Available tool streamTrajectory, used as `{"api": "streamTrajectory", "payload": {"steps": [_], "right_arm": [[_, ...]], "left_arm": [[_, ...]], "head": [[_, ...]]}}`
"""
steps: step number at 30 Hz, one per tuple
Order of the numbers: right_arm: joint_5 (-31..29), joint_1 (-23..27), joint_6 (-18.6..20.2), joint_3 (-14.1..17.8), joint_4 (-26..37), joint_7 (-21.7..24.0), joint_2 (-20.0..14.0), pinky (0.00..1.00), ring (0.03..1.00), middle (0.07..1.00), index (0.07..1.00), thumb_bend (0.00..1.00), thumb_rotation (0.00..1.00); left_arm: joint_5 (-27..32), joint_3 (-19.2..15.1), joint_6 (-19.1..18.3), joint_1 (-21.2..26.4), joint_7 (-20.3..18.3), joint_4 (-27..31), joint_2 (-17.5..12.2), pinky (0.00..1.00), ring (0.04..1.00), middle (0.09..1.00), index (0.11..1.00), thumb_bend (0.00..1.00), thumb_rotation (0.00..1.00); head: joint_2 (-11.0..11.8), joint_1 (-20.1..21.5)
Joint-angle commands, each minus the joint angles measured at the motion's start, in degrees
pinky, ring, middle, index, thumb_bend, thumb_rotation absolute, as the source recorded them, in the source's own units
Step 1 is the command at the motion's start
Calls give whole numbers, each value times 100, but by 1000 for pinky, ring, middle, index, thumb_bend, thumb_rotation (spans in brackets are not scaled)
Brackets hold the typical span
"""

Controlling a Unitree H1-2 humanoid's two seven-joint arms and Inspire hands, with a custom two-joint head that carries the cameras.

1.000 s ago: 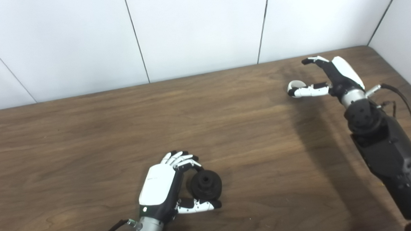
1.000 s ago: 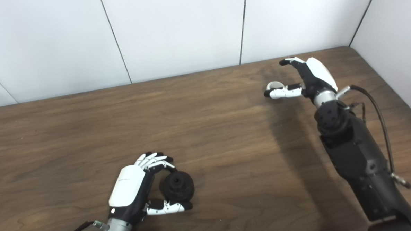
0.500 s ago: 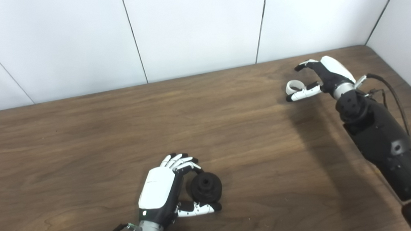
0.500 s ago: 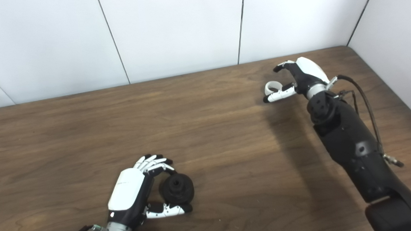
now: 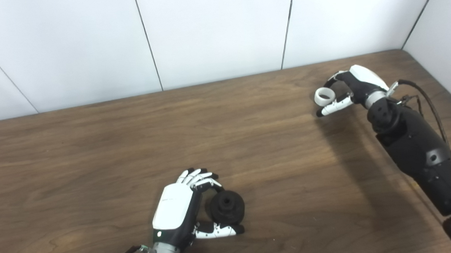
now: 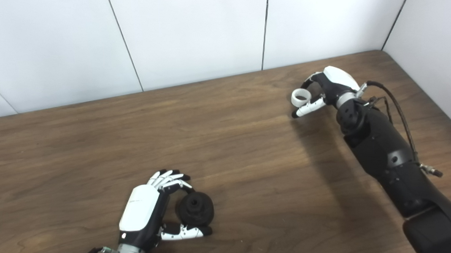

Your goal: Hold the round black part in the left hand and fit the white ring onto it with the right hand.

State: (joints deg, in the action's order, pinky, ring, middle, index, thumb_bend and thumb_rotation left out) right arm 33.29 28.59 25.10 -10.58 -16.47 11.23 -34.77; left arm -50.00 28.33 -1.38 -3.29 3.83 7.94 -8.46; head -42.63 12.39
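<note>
The round black part sits low at the table's near middle, between the fingers and thumb of my left hand, which is shut on it. The white ring is at the far right of the table. My right hand is at the ring, its fingers curled over the ring's far side and its thumb along the near side, so it is shut on the ring. The same scene shows in the right eye view, with the ring and the black part far apart.
The brown wooden table meets white wall panels at the back and at the right. A black cable runs along my right forearm.
My right hand has lowered and its fingers have curled down from spread open onto the white ring. My left hand has stayed in place on the black part.
</note>
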Motion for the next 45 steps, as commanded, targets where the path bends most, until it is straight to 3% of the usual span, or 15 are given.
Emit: {"api": "streamTrajectory", "payload": {"steps": [1,45], "right_arm": [[111,342,-16,42,85,-65,-167,1000,972,927,685,814,282],[112,506,-128,-17,-34,-272,-7,1000,938,896,642,777,237]], "left_arm": [[-112,108,-172,-341,-331,-249,-135,921,846,767,485,524,53],[-190,104,-264,-459,-462,-63,-86,930,854,775,485,524,52]], "head": [[-14,-9],[-113,-79]]}}
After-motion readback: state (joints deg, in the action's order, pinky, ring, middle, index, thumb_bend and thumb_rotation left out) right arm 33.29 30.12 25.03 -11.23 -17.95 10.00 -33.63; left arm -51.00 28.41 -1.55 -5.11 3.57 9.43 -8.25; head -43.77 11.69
